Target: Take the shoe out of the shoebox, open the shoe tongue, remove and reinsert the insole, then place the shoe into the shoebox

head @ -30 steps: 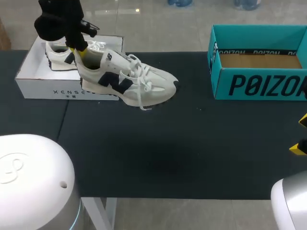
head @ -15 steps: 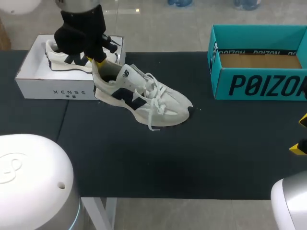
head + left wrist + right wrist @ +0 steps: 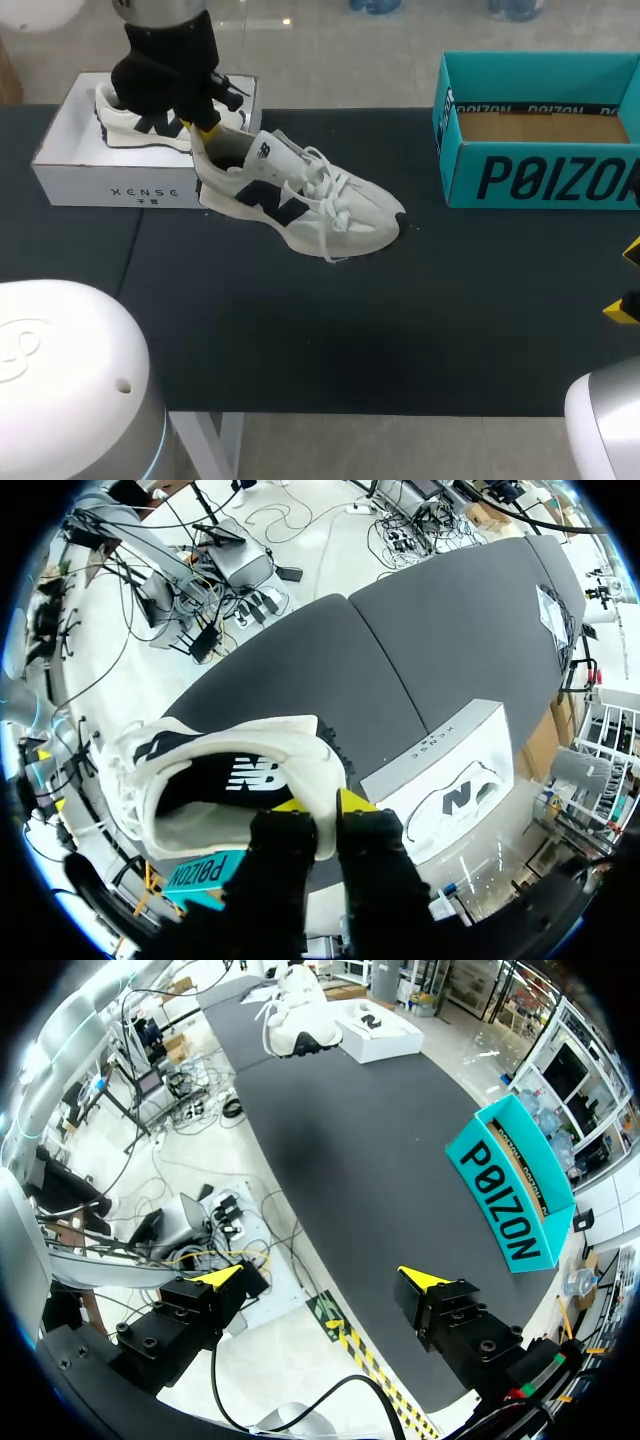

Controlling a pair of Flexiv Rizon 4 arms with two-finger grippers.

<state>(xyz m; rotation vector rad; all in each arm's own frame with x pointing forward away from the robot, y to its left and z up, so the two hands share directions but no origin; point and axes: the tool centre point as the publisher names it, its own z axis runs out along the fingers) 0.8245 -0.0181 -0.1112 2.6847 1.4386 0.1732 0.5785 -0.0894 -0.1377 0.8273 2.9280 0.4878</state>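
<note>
White-and-navy shoe (image 3: 300, 195): out of white shoebox (image 3: 140, 185), just beside it above table (image 3: 300, 330). Your left gripper (image 3: 322, 802): clamped on heel collar, likely steadying shoe for tongue work. Your right gripper (image 3: 320, 1277): fingers apart, holding nothing, well apart from shoe

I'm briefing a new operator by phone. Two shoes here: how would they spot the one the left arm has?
Find the white box at the far left of the table. Just right of it, outside, a white shoe with dark side markings points toward the teal box, the left gripper pinching its heel rim. The other shoe lies inside the white box.
</note>
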